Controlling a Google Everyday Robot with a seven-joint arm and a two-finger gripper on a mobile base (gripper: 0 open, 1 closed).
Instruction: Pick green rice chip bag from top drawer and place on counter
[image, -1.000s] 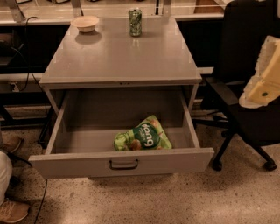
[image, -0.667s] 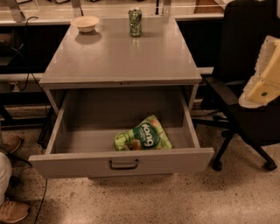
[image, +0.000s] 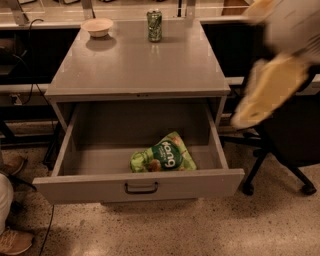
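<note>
In the camera view the top drawer (image: 210, 184) stands pulled open, and the green rice chip bag (image: 162, 156) lies on its floor against the front panel, right of centre. The gripper (image: 265, 94) hangs beyond the right edge of the counter (image: 135, 65), above a black office chair (image: 292, 145) and well apart from the bag; it is fully open. A green soda can (image: 154, 25) and a bowl (image: 98, 26) stand at the counter's far edge

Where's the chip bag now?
Camera view: bag lies in the open drawer, front right of centre, behind the handle. The tool hangs upper right, outside the drawer.
</note>
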